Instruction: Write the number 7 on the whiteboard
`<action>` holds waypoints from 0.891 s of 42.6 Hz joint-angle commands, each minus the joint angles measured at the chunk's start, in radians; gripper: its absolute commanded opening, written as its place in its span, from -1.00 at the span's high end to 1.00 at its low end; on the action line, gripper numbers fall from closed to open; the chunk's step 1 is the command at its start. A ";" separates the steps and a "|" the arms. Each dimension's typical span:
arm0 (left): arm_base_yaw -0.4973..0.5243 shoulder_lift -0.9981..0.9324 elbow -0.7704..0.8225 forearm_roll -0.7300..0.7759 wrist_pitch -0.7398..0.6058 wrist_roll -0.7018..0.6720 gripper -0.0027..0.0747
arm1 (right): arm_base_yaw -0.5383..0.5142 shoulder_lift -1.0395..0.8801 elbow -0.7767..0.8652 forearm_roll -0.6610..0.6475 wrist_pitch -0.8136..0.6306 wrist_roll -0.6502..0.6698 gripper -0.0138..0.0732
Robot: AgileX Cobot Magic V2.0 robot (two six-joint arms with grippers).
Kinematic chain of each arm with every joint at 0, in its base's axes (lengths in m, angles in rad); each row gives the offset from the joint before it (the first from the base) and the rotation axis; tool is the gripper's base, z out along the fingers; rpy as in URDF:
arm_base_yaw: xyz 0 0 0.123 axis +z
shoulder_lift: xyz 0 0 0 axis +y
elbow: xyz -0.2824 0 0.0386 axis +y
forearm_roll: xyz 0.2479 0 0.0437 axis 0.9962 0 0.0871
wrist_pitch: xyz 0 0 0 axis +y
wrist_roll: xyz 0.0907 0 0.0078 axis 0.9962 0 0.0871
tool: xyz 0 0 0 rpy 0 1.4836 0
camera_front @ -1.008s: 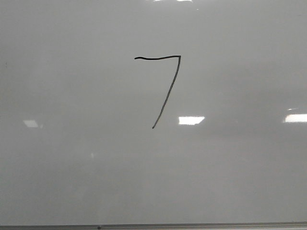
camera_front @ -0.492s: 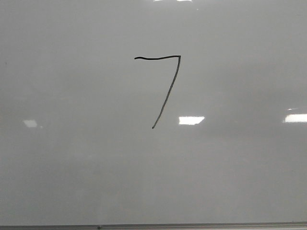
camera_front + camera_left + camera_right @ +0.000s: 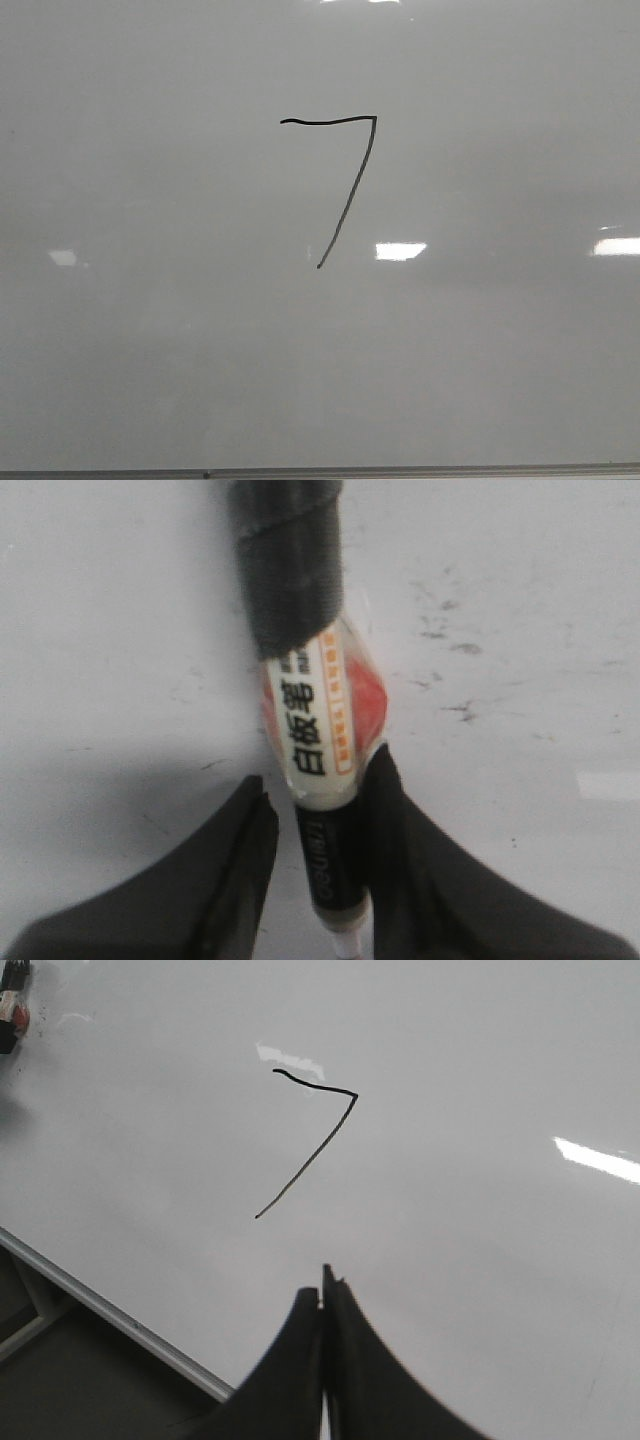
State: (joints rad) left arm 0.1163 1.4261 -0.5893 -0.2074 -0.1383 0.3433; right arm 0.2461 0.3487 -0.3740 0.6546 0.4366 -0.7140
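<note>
Marker [image 3: 318,780] sits clamped between the left gripper [image 3: 318,825] fingers, barrel w/ taped upper end running up frame center in the left wrist view; you're holding it pinched so it stays steady. Its tip is cut off, so you can't tell if it touches the whiteboard [image 3: 150,350]. The number 7 [image 3: 345,195] sits upper center in the front view, both strokes joined, so the writing looks done. Right gripper [image 3: 322,1305] at bottom center has jaws pressed together, empty, hovering off the board. Frame edge [image 3: 110,1315] shows lower left.
</note>
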 commanded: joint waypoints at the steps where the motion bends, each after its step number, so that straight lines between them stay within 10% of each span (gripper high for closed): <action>1: -0.001 -0.023 -0.026 -0.005 -0.092 -0.009 0.28 | -0.007 0.005 -0.027 0.023 -0.057 -0.003 0.84; 38: -0.001 -0.072 -0.028 -0.003 -0.093 -0.009 -0.49 | -0.007 0.005 -0.027 0.023 -0.055 -0.003 0.84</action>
State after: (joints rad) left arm 0.1163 1.4144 -0.5893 -0.2074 -0.1883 0.3433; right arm 0.2461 0.3487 -0.3740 0.6546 0.4366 -0.7140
